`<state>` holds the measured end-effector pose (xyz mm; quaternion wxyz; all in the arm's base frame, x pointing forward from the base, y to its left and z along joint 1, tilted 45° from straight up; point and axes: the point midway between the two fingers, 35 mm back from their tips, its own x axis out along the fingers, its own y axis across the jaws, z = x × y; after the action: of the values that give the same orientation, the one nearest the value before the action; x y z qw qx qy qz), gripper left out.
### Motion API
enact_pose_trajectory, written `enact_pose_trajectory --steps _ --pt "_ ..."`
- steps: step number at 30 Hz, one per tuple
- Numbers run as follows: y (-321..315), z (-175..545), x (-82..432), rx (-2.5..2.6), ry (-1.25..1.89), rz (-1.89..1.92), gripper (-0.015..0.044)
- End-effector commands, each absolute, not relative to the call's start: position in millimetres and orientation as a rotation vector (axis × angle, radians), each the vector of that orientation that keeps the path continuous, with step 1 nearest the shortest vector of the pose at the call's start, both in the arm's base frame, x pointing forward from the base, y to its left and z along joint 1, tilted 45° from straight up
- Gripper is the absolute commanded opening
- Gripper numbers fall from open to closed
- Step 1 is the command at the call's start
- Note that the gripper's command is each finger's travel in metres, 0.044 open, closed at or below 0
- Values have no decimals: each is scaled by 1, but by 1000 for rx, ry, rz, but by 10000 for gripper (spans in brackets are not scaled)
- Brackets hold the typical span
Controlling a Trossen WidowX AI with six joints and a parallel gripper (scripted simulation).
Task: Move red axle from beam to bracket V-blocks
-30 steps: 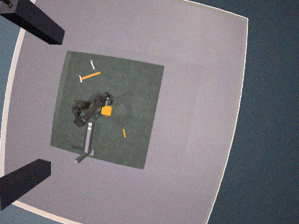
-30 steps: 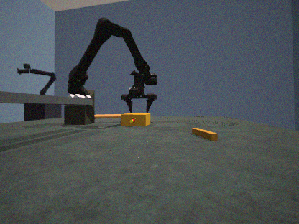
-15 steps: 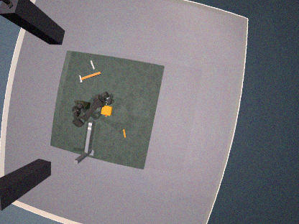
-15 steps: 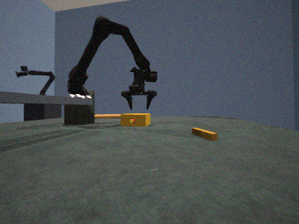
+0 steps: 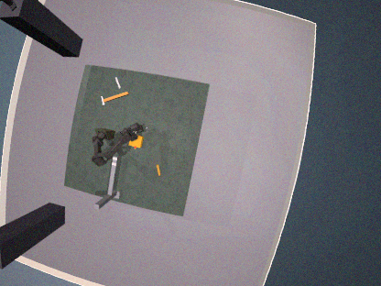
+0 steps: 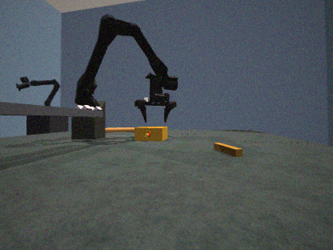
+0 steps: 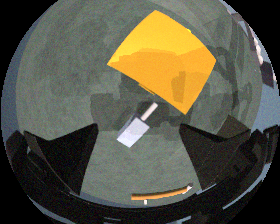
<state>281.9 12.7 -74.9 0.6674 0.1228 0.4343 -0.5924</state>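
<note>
The yellow beam (image 5: 136,141) (image 6: 150,134) (image 7: 162,55) sits on the mat. The red axle (image 6: 147,135) shows only as a small end in the hole of its near face; the rest is hidden. A pale block with a thin stem (image 7: 133,132) lies beyond the beam, the stem pointing at its far side; whether they touch is unclear. My gripper (image 5: 144,128) (image 6: 155,121) (image 7: 139,128) is open and empty, above and behind the beam, with the pale block diagonal between the fingers in the wrist view. The grey bracket (image 5: 112,177) (image 6: 36,110) carries white V-blocks (image 6: 89,107) at its end.
A small orange bar (image 5: 158,170) (image 6: 228,149) lies right of the beam. A long orange rod (image 5: 115,96) (image 6: 119,130) and a white bar (image 5: 117,82) lie at the mat's far side. The bracket stands near my arm's base.
</note>
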Motion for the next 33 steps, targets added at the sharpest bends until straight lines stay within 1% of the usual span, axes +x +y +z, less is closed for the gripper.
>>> enact_pose_trajectory --steps 1,19,33 --pt "-19 -38 290 -259 1369 -900 440" --pt "-73 13 286 -795 1644 -396 440" --pt "-97 34 278 -1254 1791 120 440"
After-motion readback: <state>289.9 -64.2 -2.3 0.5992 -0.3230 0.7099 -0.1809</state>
